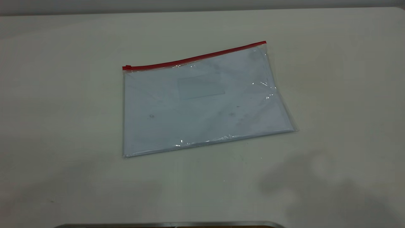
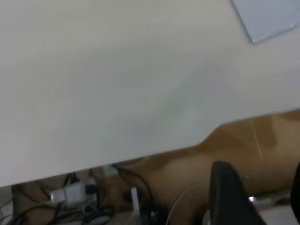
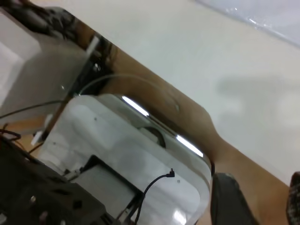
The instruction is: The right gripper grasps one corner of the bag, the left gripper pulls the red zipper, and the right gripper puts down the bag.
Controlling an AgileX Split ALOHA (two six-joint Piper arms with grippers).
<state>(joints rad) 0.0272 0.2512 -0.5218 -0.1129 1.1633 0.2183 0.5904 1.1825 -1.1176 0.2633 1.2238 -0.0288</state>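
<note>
The bag lies flat on the white table, a clear pouch with a pale blue-white sheet inside and a faint label patch. The red zipper runs along its far long edge, with the small slider tab at the left end. Neither gripper shows in the exterior view. The left gripper is open and empty, out past the table's near edge; one bag corner shows far off. The right gripper is open and empty, also off the table edge, with the bag's edge far away.
The table's near edge has brown floor, cables and a power strip below it. A white rounded housing with a thin black cable sits under the right gripper. A metal strip lies at the near edge of the exterior view.
</note>
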